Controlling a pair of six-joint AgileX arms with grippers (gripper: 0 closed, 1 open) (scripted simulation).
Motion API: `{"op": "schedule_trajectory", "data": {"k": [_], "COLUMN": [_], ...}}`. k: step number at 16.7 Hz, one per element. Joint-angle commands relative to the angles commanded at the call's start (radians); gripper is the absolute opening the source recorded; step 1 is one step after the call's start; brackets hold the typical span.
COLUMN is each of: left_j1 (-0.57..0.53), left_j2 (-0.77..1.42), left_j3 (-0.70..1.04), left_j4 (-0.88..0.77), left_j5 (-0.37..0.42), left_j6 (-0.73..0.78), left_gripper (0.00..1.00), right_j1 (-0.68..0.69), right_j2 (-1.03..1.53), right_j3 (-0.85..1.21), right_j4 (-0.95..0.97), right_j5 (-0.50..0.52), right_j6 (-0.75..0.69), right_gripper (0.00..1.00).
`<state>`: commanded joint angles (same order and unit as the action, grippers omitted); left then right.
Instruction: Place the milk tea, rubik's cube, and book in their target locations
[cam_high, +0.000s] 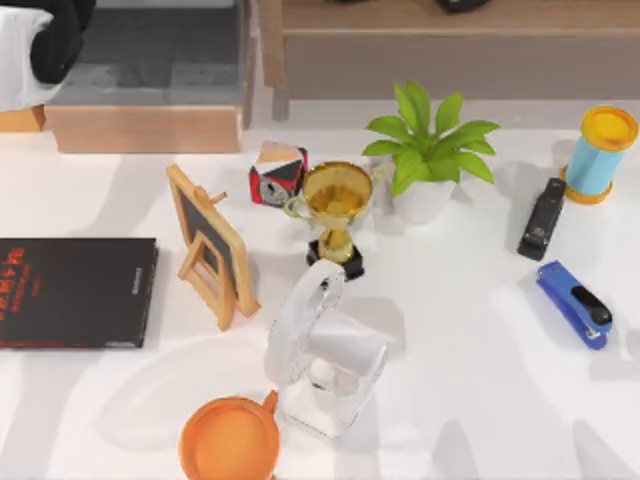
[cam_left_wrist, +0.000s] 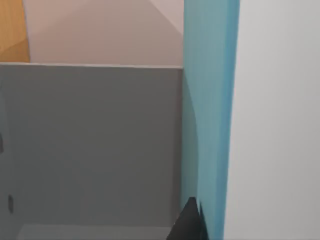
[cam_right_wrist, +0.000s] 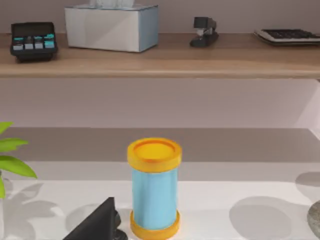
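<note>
The book (cam_left_wrist: 210, 100) stands upright, its light blue cover and white page edges close in the left wrist view. My left gripper (cam_high: 55, 40) is at the far left corner, shut on the book. One dark fingertip (cam_left_wrist: 189, 225) presses on the cover. Beside the book is a grey compartment (cam_left_wrist: 90, 150), seen from above as a wood-framed box (cam_high: 150, 60). The milk tea and the rubik's cube are out of view. My right arm stays parked on the right, its wrist camera facing the back shelf.
On the table are a flat black book (cam_high: 75, 290), a chalkboard easel (cam_high: 210, 245), a faceted block (cam_high: 278, 172), a trophy (cam_high: 335, 205) and a plant (cam_high: 430, 150). A blue yellow-capped cylinder (cam_high: 600, 155), two staplers (cam_high: 541, 218), a clear jug (cam_high: 325, 360) and an orange bowl (cam_high: 228, 440) stand there too.
</note>
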<state>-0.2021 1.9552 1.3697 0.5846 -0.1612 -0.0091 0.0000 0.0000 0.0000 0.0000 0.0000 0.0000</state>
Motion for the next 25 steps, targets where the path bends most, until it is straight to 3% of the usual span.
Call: {"op": "schedule_trajectory", "data": {"k": [4,8,14,19,25], "left_j1": [0.003,0.043,0.083,0.133,0.188], "left_j2": [-0.004,-0.127,-0.424,-0.576,-0.592], "left_j3": [-0.001,-0.076,-0.302,-0.673,-1.138], "left_j4": [0.004,0.032,0.119,0.184,0.228], "left_j5": [-0.003,-0.007,0.061,0.092,0.105], "left_j6": [0.012,0.159,0.684,1.174,1.475], "left_gripper": [0.00,0.00,0.00,0.00,0.00], "right_j1": [0.000,0.000,0.000,0.000,0.000], "right_j2": [0.000,0.000,0.000,0.000,0.000], "right_j3": [0.000,0.000,0.000,0.000,0.000], "right_j4": [0.000,0.000,0.000,0.000,0.000], "right_j5": [0.000,0.000,0.000,0.000,0.000], "right_j6": [0.000,0.000,0.000,0.000,0.000], "right_gripper": [1.00,1.00,1.00,1.00,1.00]}}
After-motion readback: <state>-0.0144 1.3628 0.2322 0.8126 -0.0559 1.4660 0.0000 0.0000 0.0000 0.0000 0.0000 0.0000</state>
